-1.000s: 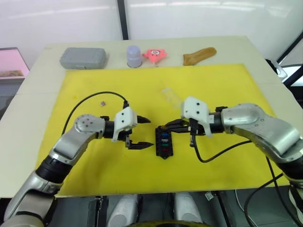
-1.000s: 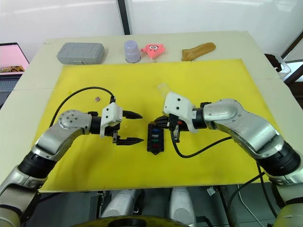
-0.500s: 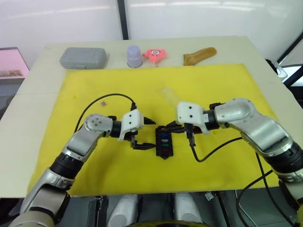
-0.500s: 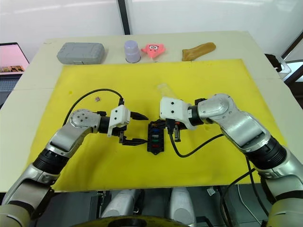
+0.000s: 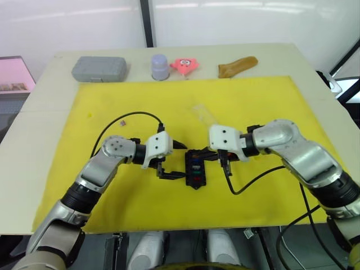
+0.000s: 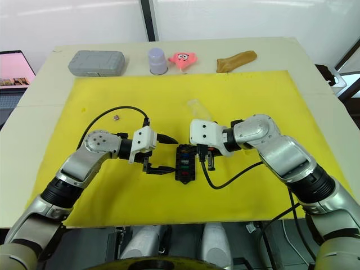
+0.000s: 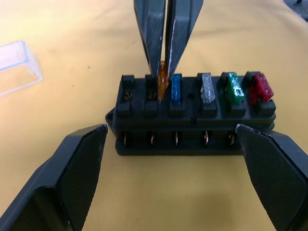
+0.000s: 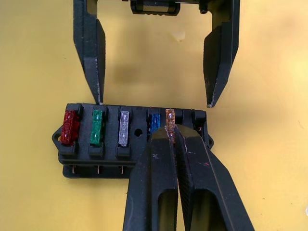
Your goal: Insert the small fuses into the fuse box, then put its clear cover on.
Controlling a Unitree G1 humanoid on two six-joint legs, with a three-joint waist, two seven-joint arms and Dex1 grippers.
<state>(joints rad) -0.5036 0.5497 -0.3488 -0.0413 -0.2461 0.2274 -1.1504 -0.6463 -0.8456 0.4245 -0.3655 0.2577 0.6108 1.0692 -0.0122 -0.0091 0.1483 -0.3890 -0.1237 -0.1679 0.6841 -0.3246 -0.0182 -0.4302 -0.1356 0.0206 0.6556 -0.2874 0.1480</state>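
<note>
Meanwhile right claw point(image 8: 169, 137) pinches an orange fuse point(image 7: 162, 81) above the fuse box point(image 7: 192, 118); left claw point(image 8: 154, 96) spread alongside.

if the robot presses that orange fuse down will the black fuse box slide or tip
Probably slide more than tip: the black slotted plastic fuse box sits low and wide on the yellow mat. It looks light, so a skewed push may shift it. The open left tool brackets it, likely as a stop, while the right tool pinches the small orange fuse.

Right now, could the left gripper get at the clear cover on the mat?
Probably yes: the left gripper is open beside the fuse box, and the clear cover lies on bare yellow mat beyond it.
</note>
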